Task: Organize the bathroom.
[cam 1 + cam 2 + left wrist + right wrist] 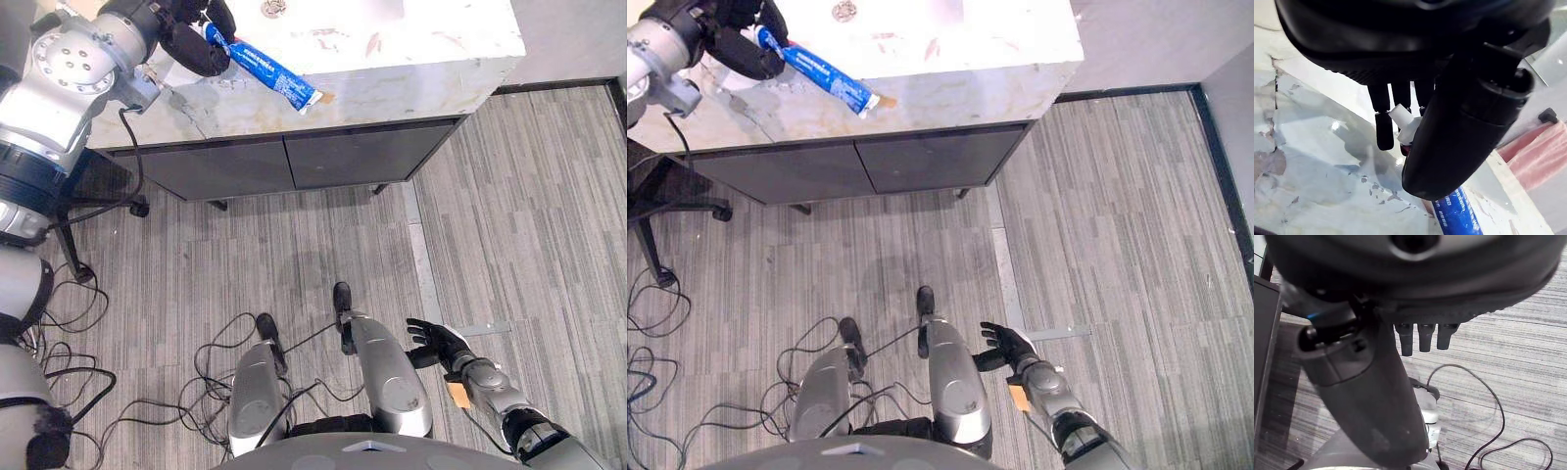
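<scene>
- Nearest the head camera, the right hand [438, 341] is seen low at the robot's right side, above the grey striped floor [529, 215]. Its fingers [1424, 337] are loosely extended and nothing is held; the hand is judged idle.
- Farther out, a marble-topped table [411, 78] with dark cabinet doors [294, 162] beneath is noted. A round drain fitting [273, 8] is set in the sink basin.
- At the table's left end, the left hand [196, 37] is raised over the top. Its fingers [1383, 127] and thumb are curled round the cap end of a blue toothpaste tube [269, 69], so the tube is gripped.
- The tube is seen slanting from the hand toward the table's front edge, with its crimped tail reaching about the edge. Whether the tail rests on the top or is lifted just clear cannot be told.
- In the left wrist view, the white cap [1403, 120] is seen between the fingers and thumb, and a pink towel hangs beyond the top.
- Progress is judged early: one item has been grasped but not yet put away. No holder or storage place for it is identified, and placing it remains to be done.
</scene>
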You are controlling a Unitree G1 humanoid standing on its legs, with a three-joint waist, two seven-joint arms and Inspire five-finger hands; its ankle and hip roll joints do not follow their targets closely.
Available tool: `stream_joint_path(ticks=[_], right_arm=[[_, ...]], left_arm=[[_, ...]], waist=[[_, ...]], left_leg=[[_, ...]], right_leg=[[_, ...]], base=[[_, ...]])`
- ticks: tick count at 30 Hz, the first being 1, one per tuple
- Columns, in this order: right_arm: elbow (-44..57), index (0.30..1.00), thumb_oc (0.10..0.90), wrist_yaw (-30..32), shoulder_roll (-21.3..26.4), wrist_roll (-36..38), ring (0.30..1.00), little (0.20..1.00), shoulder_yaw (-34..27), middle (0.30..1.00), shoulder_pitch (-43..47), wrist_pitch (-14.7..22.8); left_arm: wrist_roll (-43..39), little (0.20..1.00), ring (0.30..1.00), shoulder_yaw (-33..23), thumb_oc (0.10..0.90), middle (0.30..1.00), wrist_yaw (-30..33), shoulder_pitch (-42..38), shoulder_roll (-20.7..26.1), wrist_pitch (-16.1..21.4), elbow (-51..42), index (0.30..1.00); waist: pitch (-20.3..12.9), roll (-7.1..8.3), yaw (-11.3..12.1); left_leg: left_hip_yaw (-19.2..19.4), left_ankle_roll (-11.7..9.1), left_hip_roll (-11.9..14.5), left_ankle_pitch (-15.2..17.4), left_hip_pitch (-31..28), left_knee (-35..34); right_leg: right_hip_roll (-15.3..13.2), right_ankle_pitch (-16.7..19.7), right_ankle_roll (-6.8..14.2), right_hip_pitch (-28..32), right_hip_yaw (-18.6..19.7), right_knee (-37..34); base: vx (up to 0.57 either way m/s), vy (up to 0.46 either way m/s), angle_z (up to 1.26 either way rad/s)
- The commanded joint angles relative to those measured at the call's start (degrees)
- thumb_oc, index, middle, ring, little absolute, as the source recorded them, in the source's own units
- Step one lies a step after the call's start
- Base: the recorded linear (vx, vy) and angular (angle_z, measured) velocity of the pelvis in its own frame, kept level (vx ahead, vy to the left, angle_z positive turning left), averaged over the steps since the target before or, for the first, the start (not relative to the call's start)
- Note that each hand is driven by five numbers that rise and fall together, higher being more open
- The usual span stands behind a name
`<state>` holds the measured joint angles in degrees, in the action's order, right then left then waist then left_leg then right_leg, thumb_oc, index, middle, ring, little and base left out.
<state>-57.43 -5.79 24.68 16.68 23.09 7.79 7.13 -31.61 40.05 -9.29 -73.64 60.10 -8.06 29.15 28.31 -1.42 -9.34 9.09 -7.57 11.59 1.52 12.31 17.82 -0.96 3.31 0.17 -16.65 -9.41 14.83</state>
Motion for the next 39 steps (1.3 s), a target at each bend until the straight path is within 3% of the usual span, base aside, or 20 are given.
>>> stream_joint_path(ticks=[1,5,8,11,18,30,34,39], right_arm=[[1.75,0.900,0.800,0.33,1.55,1.69,0.900,0.900,-1.46,0.900,-4.98,2.14],[-0.20,0.900,0.800,1.82,0.08,3.28,0.900,0.900,-3.42,0.900,-6.71,2.16],[-2.48,0.900,0.800,2.78,-0.60,3.90,0.900,0.900,-5.27,0.900,-8.04,2.40],[-3.06,0.900,0.800,2.79,-0.73,3.17,0.900,0.900,-5.99,0.900,-8.97,1.96],[-3.53,0.900,0.800,0.93,-1.12,0.84,0.900,0.900,-7.00,0.900,-12.40,1.41],[-3.58,0.900,0.800,1.73,-2.54,1.18,0.900,0.900,-8.05,0.900,-15.73,1.70],[-1.60,0.900,0.800,6.52,-0.82,5.92,0.900,0.900,-12.28,0.900,-17.22,3.62],[8.15,0.900,0.800,13.87,5.96,14.19,0.900,0.900,-25.64,0.900,-19.75,6.44]], left_arm=[[-15.27,0.300,0.300,-13.56,0.400,0.300,6.14,1.89,0.87,2.54,-1.28,0.300],[-25.16,0.300,0.300,-22.89,0.400,0.300,8.31,10.01,-2.83,1.34,-8.23,0.300],[-25.19,0.300,0.300,-28.20,0.400,0.300,10.97,15.27,-5.93,0.22,-13.55,0.300],[-23.96,0.300,0.300,-29.90,0.400,0.300,12.86,16.86,-6.63,-1.82,-15.45,0.300],[-30.98,0.300,0.300,-34.50,0.400,0.300,12.99,21.69,-5.45,-4.56,-13.91,0.300],[-39.42,0.300,0.300,-43.24,0.400,0.300,14.09,29.49,-7.30,-2.34,-13.39,0.300],[-40.91,0.300,0.300,-44.55,0.400,0.300,14.58,30.98,-6.45,-2.52,-12.69,0.300],[-42.44,0.300,0.300,-46.61,0.400,0.300,14.07,34.48,-4.51,-3.17,-12.93,0.300]], waist=[[-5.37,-0.23,-0.29],[-7.37,0.32,0.25],[-9.65,1.10,0.66],[-11.03,1.87,0.77],[-13.72,3.63,1.19],[-15.98,4.51,0.97],[-16.78,4.78,0.11],[-17.59,5.45,-1.38]], left_leg=[[-0.63,0.92,3.35,-6.27,3.22,1.96],[-0.61,1.09,3.13,-5.88,1.55,0.54],[-0.17,0.84,3.52,-5.94,0.07,-0.69],[0.12,0.66,3.78,-6.02,-0.57,-1.11],[0.88,0.46,4.21,-5.83,-2.18,-1.90],[3.75,0.40,4.19,-6.39,-4.96,-5.73],[4.94,0.13,4.46,-7.00,-5.58,-6.25],[5.56,0.06,4.52,-6.93,-5.79,-6.01]], right_leg=[[-1.95,-7.03,4.47,3.75,1.40,-2.38],[-1.39,-7.25,4.34,5.43,1.75,-3.41],[-0.79,-7.41,4.33,7.02,1.82,-4.58],[-0.36,-7.34,4.29,8.12,2.01,-5.68],[0.18,-7.18,4.28,11.56,2.09,-8.33],[0.27,-7.14,4.29,14.32,1.08,-10.92],[0.40,-7.01,4.29,14.95,1.07,-11.39],[0.30,-7.08,4.12,15.45,1.24,-11.37]], base=[[0.07,0.017,0.00],[0.08,0.017,0.01],[0.08,0.008,0.02],[0.07,-0.011,-0.04],[0.09,-0.013,-0.09],[0.07,0.023,0.00],[0.07,0.019,-0.03],[0.07,0.008,-0.02]])
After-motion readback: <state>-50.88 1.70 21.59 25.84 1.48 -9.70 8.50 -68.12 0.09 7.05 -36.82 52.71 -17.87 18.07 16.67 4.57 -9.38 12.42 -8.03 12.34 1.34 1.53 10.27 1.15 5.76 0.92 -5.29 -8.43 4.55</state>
